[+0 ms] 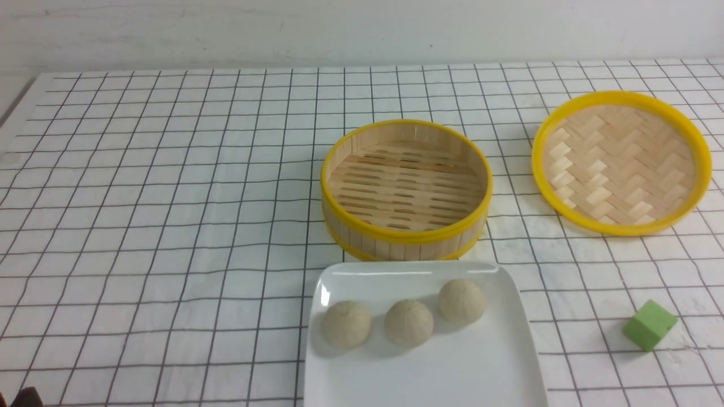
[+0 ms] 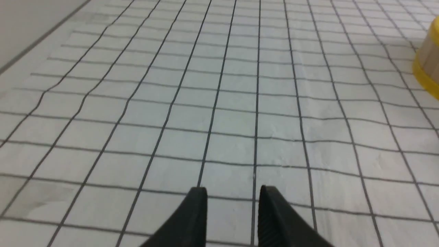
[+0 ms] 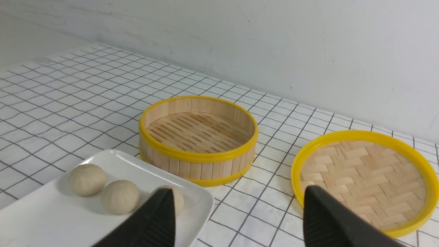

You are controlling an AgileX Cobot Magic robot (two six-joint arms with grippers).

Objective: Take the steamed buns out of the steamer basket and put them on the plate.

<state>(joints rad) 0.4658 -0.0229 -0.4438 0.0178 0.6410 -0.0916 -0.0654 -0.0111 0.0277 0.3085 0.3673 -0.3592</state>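
Note:
Three steamed buns (image 1: 347,323) (image 1: 409,323) (image 1: 462,302) lie in a row on the white square plate (image 1: 452,373) at the table's front. Just behind it stands the steamer basket (image 1: 396,246), its slatted floor bare. My right gripper (image 3: 239,191) is wide open above the cloth, between the plate (image 3: 41,223) and the lid. One of its fingers partly hides the nearest bun (image 3: 178,200). My left gripper (image 2: 234,190) hangs over bare checked cloth, its jaws apart with nothing between them, and the basket's wall (image 2: 428,65) shows far off to its side. Only a bit of my left gripper shows in the front view.
The shallow yellow-rimmed woven lid (image 1: 619,164) lies upside down to the right of the basket. A small green block (image 1: 649,325) sits at the front right of the plate. A white wall runs along the table's far edge.

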